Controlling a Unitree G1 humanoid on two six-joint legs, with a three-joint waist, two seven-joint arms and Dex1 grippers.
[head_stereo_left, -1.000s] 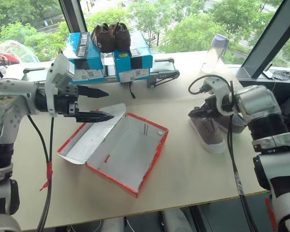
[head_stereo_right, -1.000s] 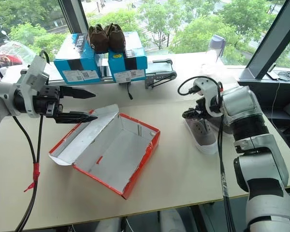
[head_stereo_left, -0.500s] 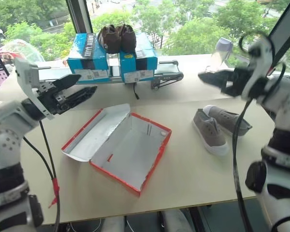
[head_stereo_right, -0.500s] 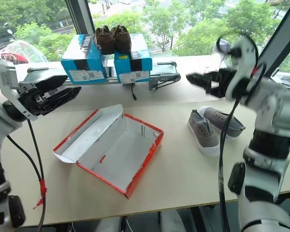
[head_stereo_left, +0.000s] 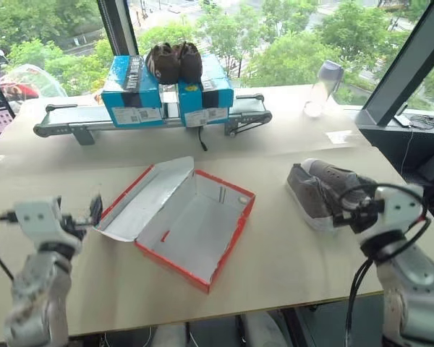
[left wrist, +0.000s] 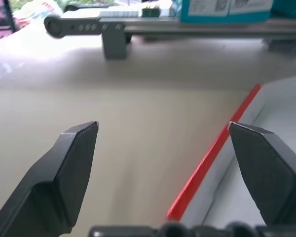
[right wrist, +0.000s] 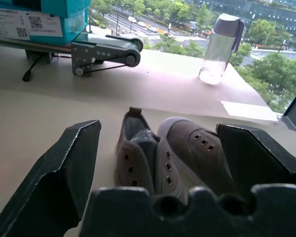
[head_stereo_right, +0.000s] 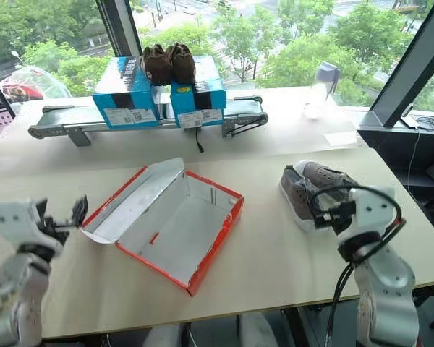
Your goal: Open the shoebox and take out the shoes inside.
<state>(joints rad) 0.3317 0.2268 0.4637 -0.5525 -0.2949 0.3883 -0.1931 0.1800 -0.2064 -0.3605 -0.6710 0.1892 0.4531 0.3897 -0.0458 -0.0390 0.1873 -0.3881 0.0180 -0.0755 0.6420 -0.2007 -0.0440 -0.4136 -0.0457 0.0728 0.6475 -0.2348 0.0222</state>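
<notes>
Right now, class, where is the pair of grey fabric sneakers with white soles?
The pair of grey fabric sneakers lies side by side on the table's right side, outside and right of the open red cardboard shoebox, just ahead of the right tool.

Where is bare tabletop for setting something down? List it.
Free: the beige table between the open red cardboard shoebox and the grey fabric sneakers; also between the shoebox and the grey conveyor. Crowded: the back, where blue boxes carry brown fuzzy shoes.

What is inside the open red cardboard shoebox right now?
Nothing: the red cardboard shoebox shows a bare white interior. The near wall hides a strip of its floor. The grey fabric sneakers sit outside on the table.
</notes>
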